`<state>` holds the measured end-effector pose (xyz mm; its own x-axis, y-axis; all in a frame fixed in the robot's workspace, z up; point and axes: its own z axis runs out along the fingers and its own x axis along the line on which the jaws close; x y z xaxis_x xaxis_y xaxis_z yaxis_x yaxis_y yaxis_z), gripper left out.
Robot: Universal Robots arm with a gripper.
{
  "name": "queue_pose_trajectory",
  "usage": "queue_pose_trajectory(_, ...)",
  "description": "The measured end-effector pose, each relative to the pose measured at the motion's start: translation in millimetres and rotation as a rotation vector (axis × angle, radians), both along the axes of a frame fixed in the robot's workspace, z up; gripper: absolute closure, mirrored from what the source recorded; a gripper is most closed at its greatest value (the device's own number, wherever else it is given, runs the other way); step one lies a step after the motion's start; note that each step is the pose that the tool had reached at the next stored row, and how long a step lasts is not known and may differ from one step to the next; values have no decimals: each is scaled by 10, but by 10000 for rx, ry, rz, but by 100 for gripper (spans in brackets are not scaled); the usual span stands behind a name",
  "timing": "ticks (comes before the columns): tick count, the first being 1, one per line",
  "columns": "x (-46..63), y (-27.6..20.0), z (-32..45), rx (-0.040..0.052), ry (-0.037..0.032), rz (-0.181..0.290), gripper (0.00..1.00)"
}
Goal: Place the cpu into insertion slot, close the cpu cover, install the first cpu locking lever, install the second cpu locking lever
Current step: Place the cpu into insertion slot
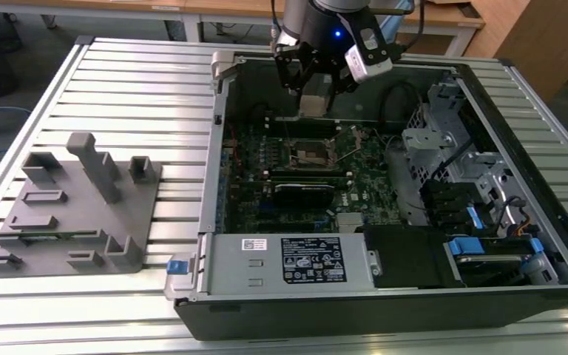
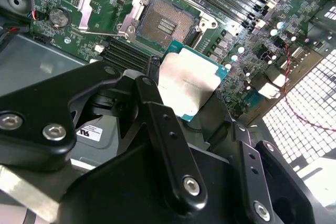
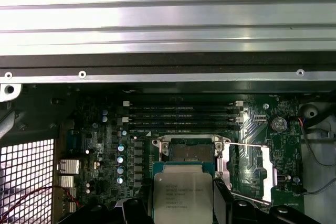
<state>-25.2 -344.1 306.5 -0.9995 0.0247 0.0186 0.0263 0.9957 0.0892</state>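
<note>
Where the hand hangs in the exterior view, the insertion slot lies below it. In the second wrist view its fingers clamp the cpu. In the first wrist view the cpu is held apart from the insertion slot.

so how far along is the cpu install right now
Nothing looks finished yet. In hand: the gripper is shut on the cpu, held above the motherboard close to the insertion slot, which is empty with its contacts exposed. Left: seating the cpu, closing the cpu cover, which is swung open beside the slot, and latching both locking levers.
</note>
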Motion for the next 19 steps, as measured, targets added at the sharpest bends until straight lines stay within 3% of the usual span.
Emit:
queue_pose_trajectory(6, 0, 0, -20, -3, -2, -2, 46)
queue_pose_trajectory(19, 0, 0, -203, -71, -92, 4, 46)
